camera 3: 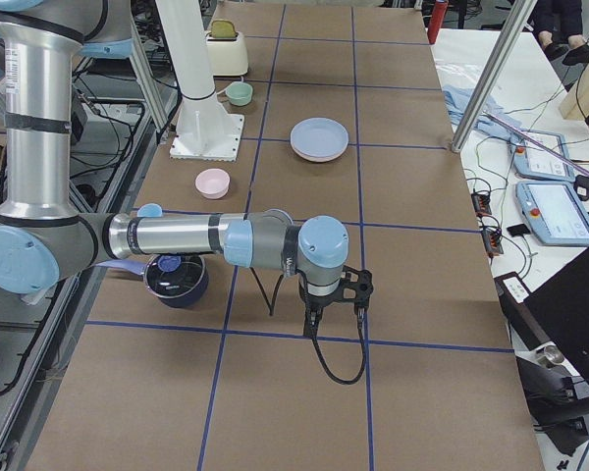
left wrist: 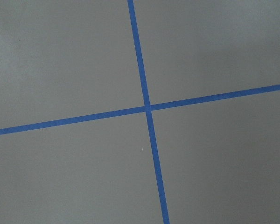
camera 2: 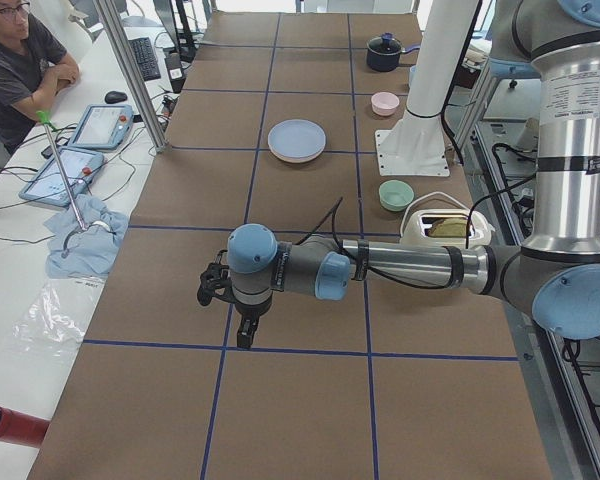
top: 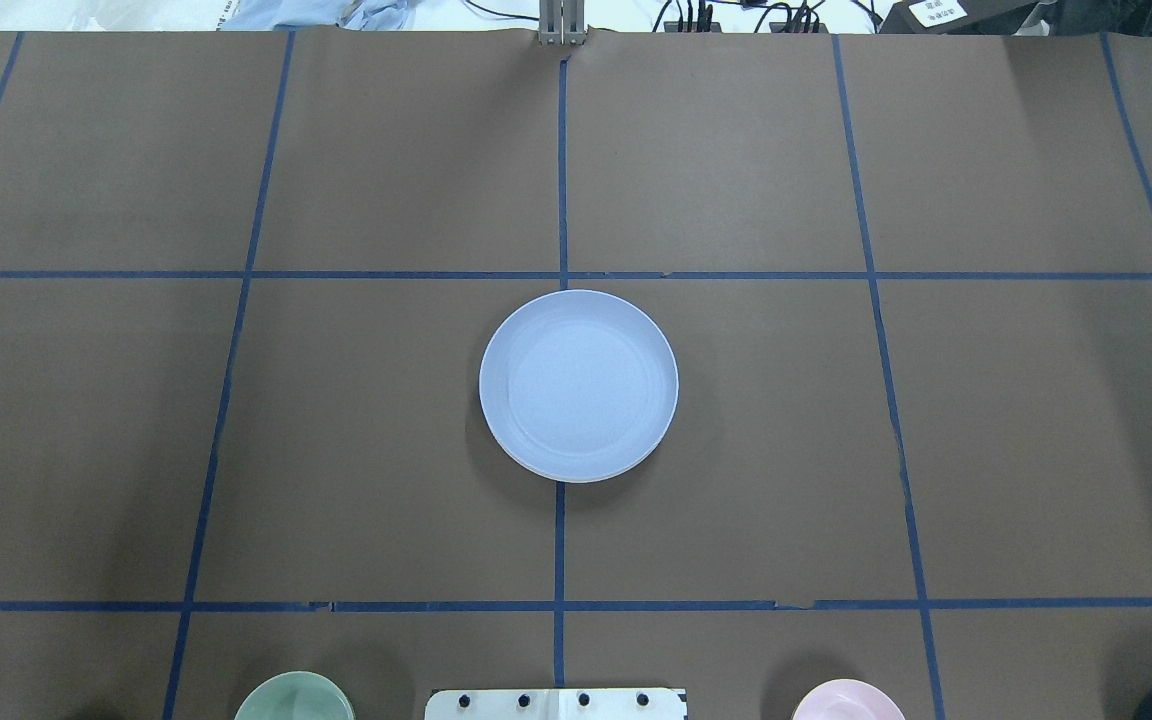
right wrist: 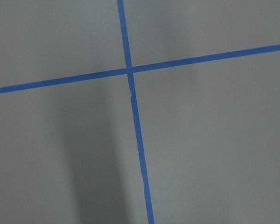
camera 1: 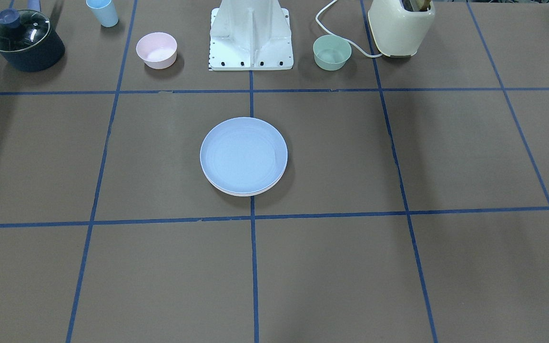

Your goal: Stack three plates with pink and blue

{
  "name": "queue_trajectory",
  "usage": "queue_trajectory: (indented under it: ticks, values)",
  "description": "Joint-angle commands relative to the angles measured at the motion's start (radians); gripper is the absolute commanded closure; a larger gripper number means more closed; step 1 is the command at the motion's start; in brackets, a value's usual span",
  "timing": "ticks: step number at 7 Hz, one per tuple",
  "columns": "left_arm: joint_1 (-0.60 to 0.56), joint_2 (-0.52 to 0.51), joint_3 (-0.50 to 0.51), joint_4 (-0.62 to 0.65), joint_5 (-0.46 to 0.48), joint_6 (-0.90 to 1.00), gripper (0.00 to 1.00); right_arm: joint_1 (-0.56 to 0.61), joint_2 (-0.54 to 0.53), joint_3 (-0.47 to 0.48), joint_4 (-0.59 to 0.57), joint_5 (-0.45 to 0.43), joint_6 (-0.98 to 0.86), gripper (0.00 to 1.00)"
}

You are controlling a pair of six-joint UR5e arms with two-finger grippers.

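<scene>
The light blue plate point(camera 1: 243, 155) lies on top of a stack at the table's middle, and shows in the overhead view point(top: 578, 385) and both side views point(camera 2: 296, 139) point(camera 3: 320, 138). A pale rim point(camera 1: 243, 193) peeks out under it. I cannot make out the cream-green plate. My left gripper point(camera 2: 242, 335) hangs over bare table far from the stack, toward the table's left end. My right gripper point(camera 3: 311, 324) hangs over bare table toward the right end. Both are open. Both wrist views show only table and blue tape.
Near the robot base point(camera 1: 250, 38) stand a small pink bowl point(camera 1: 156, 49), a small green bowl point(camera 1: 332, 52), a lidded dark pot point(camera 1: 24, 40), a blue cup point(camera 1: 103, 12) and a cream toaster point(camera 1: 401, 26). An operator point(camera 2: 20, 60) sits beside the table.
</scene>
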State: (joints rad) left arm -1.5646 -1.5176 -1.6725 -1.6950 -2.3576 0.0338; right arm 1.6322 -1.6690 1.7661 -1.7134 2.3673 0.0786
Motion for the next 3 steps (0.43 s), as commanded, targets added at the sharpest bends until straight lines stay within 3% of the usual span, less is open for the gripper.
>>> queue_trajectory:
  ticks: [1, 3]
  values:
    - [0.0, -0.001, 0.002, 0.0, 0.0, 0.0, 0.0, 0.0, 0.0, 0.003, 0.0, 0.003, -0.002, 0.0]
    - [0.0, -0.001, 0.0, 0.0, 0.0, 0.0, 0.0, 0.0, 0.003, 0.003, 0.0, 0.007, 0.0, 0.0]
